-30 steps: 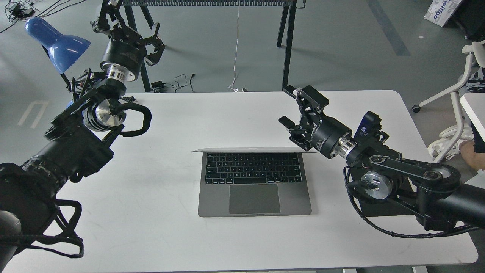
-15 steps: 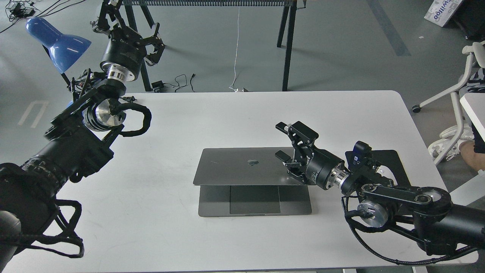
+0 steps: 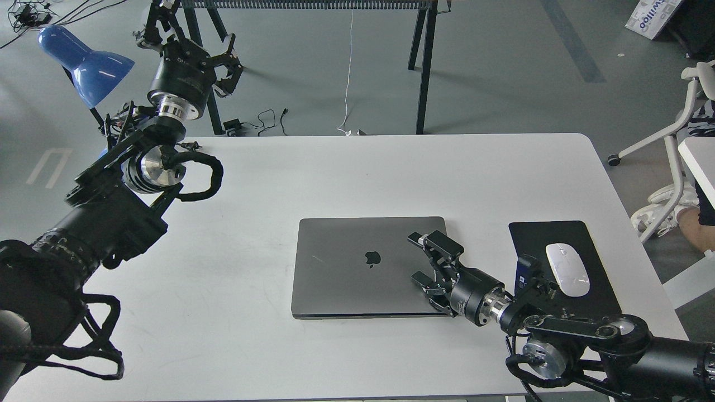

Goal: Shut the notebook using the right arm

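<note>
Black apple logo (image 3: 372,258) showing on the lid of the notebook (image 3: 357,268), the only clear mark here; partial lettering on a white box (image 3: 653,17) at the far right corner of the floor, too cut off to read. Notebook lying shut and flat at the middle of the white table (image 3: 335,173). Right arm (image 3: 586,340) reaching in from the lower right, right gripper (image 3: 420,258) over the lid's right side with fingers spread wide, holding nothing (contact with the lid cannot be told). Just beside, on the right: black mouse pad (image 3: 586,301) with a white mouse (image 3: 567,269) on it. Left gripper (image 3: 195,47) raised beyond the table's far left corner, fingers apart and empty, near a blue lamp (image 3: 84,58). White chair (image 3: 670,139) at the right edge, well apart
</note>
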